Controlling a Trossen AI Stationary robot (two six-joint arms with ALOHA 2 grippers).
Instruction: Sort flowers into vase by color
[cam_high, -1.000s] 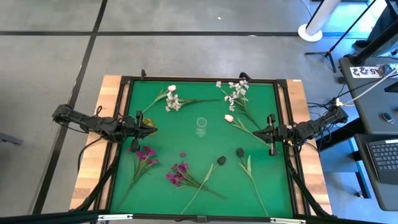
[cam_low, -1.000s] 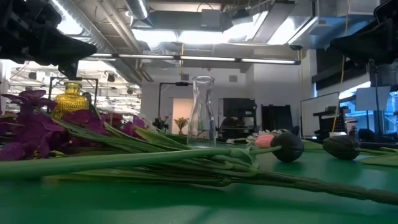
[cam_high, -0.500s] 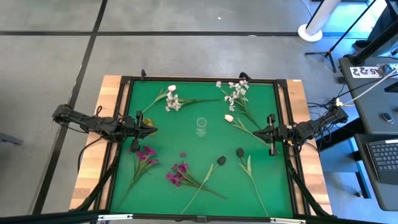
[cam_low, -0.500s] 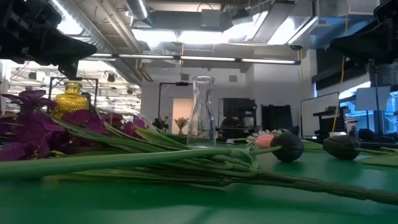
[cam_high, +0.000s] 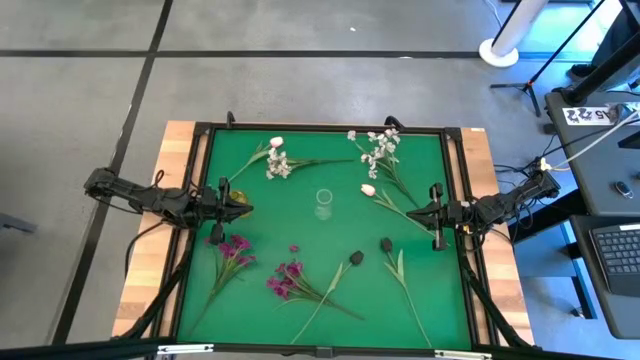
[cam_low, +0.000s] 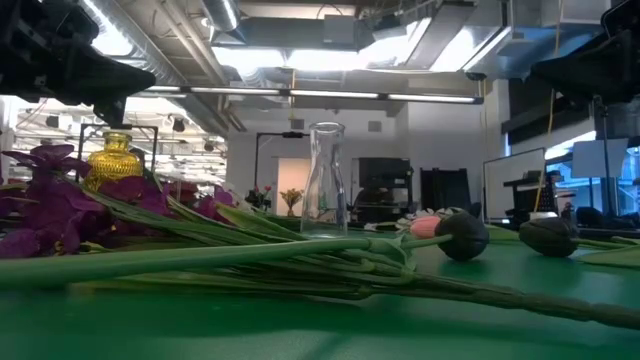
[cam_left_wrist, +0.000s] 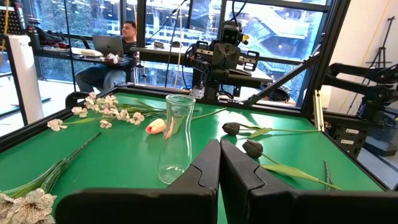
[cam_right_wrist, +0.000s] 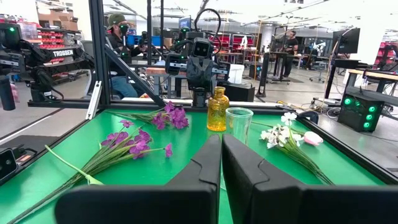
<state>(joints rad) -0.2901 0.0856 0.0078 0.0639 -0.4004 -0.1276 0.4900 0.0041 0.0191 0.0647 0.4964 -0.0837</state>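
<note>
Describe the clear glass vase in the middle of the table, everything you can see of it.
The clear glass vase stands upright near the middle of the green table, apart from both arms. It has a round base, a narrower neck and a flared open mouth. It looks empty, with no stem in it. Flowers lie around it on the table, and none can be seen touching it.

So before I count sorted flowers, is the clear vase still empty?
Empty. The clear vase stands upright mid-mat with no stem inside; the flowers all lie flat on the green mat.
</note>
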